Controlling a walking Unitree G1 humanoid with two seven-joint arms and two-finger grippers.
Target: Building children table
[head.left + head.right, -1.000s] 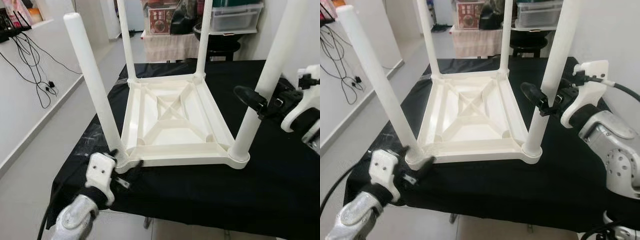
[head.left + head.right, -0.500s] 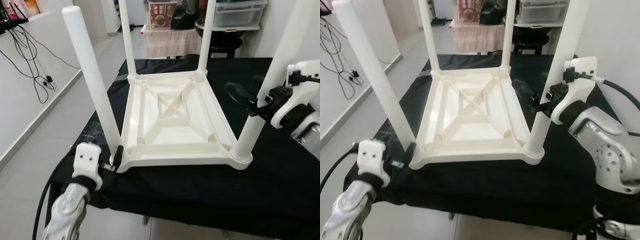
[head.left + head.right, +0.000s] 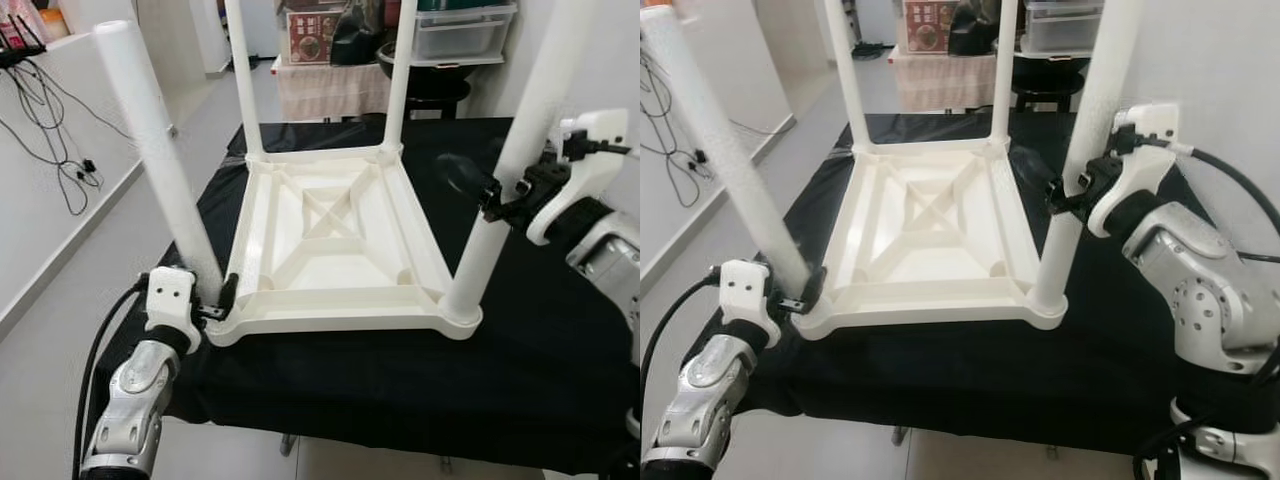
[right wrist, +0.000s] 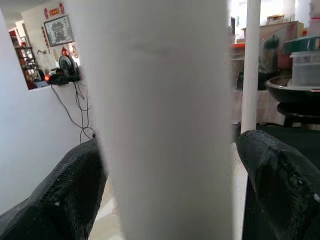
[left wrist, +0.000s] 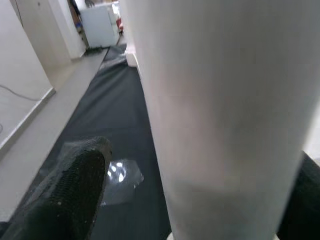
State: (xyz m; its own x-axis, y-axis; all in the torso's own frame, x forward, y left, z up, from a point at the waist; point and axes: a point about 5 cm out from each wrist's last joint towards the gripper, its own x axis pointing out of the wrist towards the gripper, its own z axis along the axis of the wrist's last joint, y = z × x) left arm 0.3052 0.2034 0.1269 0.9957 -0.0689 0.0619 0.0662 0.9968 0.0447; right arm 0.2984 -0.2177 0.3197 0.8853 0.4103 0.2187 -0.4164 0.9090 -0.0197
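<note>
Plastic children's table (image 3: 335, 235), white and turned upside down, is being rested on a black cloth (image 3: 520, 370) spread over a work surface, with its four round legs standing straight up; its ribbed underside with a crossed brace is being shown to the head camera. Near the robot's left, the front left leg (image 3: 160, 165) is being straddled at its base by the left gripper (image 3: 222, 300), close to the corner socket; in the left wrist view this leg (image 5: 220, 115) is being framed by one black finger (image 5: 70, 185) on one side and the edge of the other finger on the opposite side, so the leg is being held between the fingers, though whether the pads are pressing on it cannot be told. On the robot's right, the front right leg (image 3: 510, 165) is being straddled partway up by the right gripper (image 3: 1065, 195); in the right wrist view the leg (image 4: 160, 120) is being flanked by both black fingers (image 4: 60, 195), spread wide with the leg between them, and firm contact cannot be confirmed. Two far legs are being seen standing upright at the back corners of the table. Behind the cloth, a stool (image 3: 425, 90) and a clear storage box (image 3: 465, 30) are being seen; along the white wall on the robot's left, black cables (image 3: 60, 150) are being left hanging.
</note>
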